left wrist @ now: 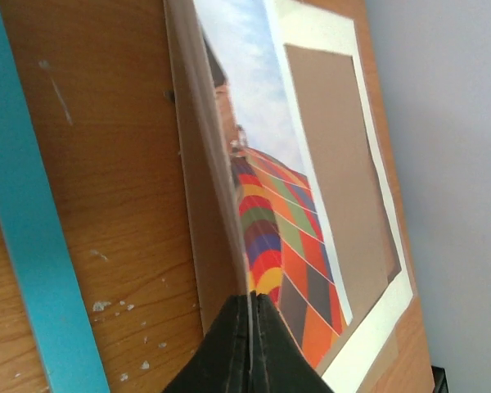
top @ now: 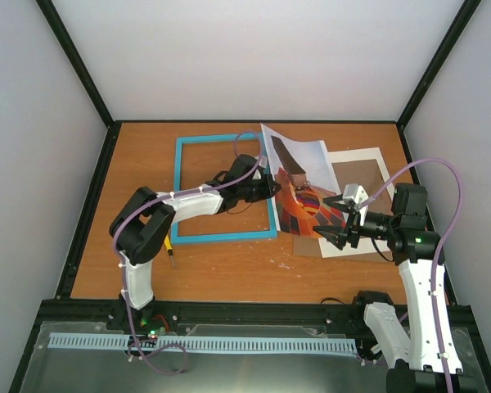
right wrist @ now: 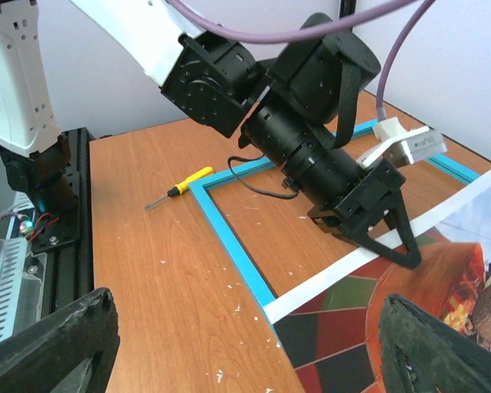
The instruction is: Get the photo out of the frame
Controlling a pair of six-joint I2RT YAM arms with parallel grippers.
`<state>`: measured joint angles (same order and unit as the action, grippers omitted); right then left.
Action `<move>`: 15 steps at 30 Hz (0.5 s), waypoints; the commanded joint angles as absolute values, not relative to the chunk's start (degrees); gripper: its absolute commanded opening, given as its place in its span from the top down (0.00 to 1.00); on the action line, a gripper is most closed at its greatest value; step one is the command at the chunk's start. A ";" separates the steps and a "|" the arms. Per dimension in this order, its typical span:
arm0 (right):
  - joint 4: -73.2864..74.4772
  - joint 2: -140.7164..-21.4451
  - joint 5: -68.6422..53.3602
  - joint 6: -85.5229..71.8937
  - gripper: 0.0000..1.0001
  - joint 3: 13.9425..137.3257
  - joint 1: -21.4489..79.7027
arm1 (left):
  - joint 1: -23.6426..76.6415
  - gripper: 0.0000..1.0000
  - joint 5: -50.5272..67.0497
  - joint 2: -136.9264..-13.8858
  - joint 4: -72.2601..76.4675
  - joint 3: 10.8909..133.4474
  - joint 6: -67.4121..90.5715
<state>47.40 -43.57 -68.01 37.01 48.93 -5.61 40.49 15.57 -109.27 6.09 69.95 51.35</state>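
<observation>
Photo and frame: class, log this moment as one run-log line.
left arm: jaws shut on photo edge, raised | right arm: jaws open over photo | frame: empty

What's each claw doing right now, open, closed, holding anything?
Left claw: closed, pinching the edge of the photo.
Right claw: open, holding nothing.

From above, the left arm hides part of the frame's right side; the right gripper's fingers are blurred, cut off below; the photo runs past the left wrist view's top.
</observation>
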 commanded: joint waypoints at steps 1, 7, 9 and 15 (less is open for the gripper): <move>45.92 -43.29 -67.34 36.44 0.15 48.88 -5.89 | 39.97 0.99 22.99 -113.10 9.90 72.54 52.18; 43.75 -43.24 -65.24 34.29 0.15 48.43 -5.87 | 41.13 0.99 26.33 -117.91 9.57 75.85 53.23; 43.43 -43.24 -65.01 33.95 0.15 48.34 -5.84 | 41.61 0.99 26.11 -118.98 9.56 76.82 54.29; 43.11 -43.16 -64.18 33.52 0.15 48.43 -5.84 | 43.14 0.99 24.83 -123.19 8.25 81.80 57.89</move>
<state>44.29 -43.55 -64.82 34.41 48.82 -5.61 41.89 24.67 -121.01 7.46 76.88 54.59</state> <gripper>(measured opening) 0.848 0.012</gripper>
